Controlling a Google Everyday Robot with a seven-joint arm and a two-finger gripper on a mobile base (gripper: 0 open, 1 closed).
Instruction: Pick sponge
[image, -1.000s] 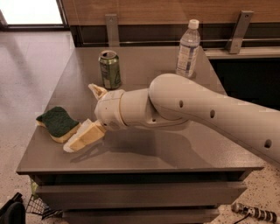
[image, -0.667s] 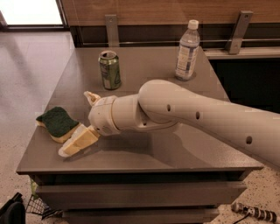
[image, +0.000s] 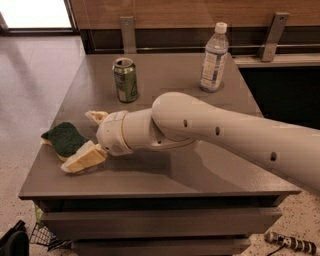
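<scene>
Furthest left on the grey table (image: 172, 70), near its left edge and toward the front, lies the sponge (image: 62, 138), dark green scouring side up with a strip of pale yellow foam showing along its near edge. It rests flat on the tabletop. Right at it is the gripper (image: 78, 141), its two yellowish padded fingers spread wide apart and grasping nothing. The nearer finger (image: 82, 159) lies low along the sponge's front right edge, touching it or very nearly so. The farther finger (image: 96, 116) sits just beyond the sponge's right end, so that end lies in the gap between the two. Behind the gripper, farther back on the table, a green drink can (image: 125, 79) stands upright with its top opened, well apart from the sponge. The cream-coloured arm (image: 220, 132) runs from the gripper's wrist across the middle of the table and out of the picture at the right. Behind the arm, near the table's back right, a clear plastic water bottle (image: 214, 56) with a white cap stands upright.
</scene>
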